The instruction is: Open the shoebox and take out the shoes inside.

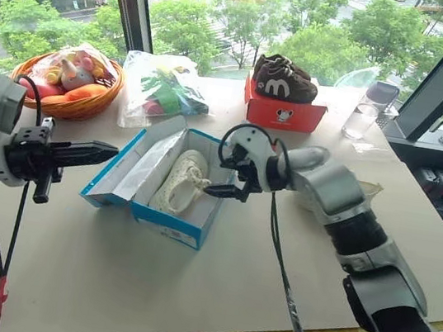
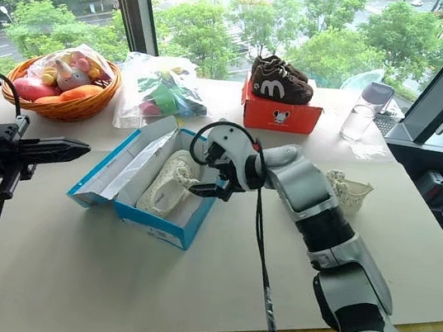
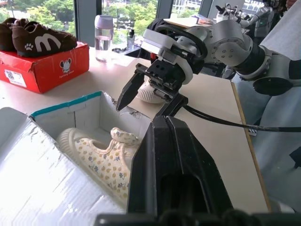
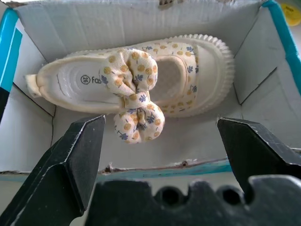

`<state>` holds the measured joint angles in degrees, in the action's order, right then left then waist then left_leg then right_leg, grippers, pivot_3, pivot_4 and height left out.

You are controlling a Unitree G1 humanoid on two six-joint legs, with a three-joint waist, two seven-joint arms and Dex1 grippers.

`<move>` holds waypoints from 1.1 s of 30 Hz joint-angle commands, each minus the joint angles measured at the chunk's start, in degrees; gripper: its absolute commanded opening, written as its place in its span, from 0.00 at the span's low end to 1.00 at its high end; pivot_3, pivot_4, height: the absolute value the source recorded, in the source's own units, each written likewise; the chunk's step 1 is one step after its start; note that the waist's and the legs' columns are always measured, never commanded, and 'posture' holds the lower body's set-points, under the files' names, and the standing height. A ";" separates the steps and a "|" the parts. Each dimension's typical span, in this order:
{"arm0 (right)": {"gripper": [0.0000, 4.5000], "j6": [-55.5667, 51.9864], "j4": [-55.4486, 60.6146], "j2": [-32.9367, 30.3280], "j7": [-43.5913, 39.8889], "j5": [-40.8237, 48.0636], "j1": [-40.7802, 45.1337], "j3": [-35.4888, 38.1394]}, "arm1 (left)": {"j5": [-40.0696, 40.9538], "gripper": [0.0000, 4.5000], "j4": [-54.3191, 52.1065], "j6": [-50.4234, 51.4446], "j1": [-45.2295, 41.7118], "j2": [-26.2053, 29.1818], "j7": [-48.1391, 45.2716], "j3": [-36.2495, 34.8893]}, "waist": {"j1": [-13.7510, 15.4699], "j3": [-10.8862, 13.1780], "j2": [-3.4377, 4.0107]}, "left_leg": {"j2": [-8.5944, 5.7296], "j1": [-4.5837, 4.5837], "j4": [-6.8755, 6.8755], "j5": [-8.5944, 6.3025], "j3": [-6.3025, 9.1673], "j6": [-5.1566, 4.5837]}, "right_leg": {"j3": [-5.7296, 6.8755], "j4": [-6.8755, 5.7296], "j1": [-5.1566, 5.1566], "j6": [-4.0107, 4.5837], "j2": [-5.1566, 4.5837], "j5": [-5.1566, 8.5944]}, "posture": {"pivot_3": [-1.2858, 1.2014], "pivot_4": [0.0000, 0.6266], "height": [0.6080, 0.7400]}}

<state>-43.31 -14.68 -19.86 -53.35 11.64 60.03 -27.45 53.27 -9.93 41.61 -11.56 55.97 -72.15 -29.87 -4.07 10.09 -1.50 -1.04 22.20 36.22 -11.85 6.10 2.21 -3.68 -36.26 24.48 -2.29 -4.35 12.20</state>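
Bench (image 1: 187,286): pale top, set against the window. Directly on it: open blue shoebox (image 1: 165,223) near the middle, lid folded out to its left; wicker basket (image 1: 64,101) of toys at the far left; clear plastic bag (image 1: 160,86) beside the basket; red box (image 1: 284,113) at the far edge; clear tumbler (image 1: 360,120) to the right of the red box; one cream shoe (image 2: 349,192) lying right of the shoebox.

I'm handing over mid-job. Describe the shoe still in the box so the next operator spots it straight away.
On the white table by the window, find the open blue shoebox in front of the red box. Inside lies one cream shoe, just below the open right gripper. Unlike the dark brown shoes with a white "m", it has a small floral print and a fabric bow.
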 commanded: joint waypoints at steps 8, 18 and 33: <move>0.99 2.16 -1.94 3.08 0.89 -1.03 1.85 5.04 | 2.53 0.00 -18.67 -2.51 11.61 -18.55 19.36 3.14 | -0.06 -0.04 -0.06 | -0.01 -0.01 0.05 -0.02 0.02 0.04 | -0.02 -0.02 -0.01 0.08 -0.01 -0.10 | 0.52 0.24 1.00; 0.99 2.57 -2.49 3.84 0.53 -1.79 1.54 6.03 | -11.57 0.00 -26.74 -19.59 24.67 -18.23 11.84 7.13 | 0.08 -0.04 -0.06 | 0.02 -0.13 0.02 -0.04 -0.04 0.06 | -0.06 0.05 -0.13 0.12 0.06 -0.12 | 0.52 0.24 1.00; 0.99 1.30 -3.92 5.17 0.38 -1.74 -0.04 5.81 | -9.93 0.00 -25.72 -27.08 27.02 -23.27 12.36 11.19 | 0.08 -0.04 -0.06 | 0.03 -0.13 0.03 -0.04 -0.04 0.05 | -0.06 0.08 -0.15 0.10 0.06 -0.11 | 0.52 0.24 1.00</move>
<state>-41.87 -19.06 -14.89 -52.50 9.81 59.69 -23.19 41.69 -35.04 15.19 15.93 32.97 -60.17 -18.87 -3.99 10.05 -1.56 -1.01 22.07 36.25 -11.89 6.07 2.26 -3.74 -36.17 24.32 -2.19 -4.29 12.09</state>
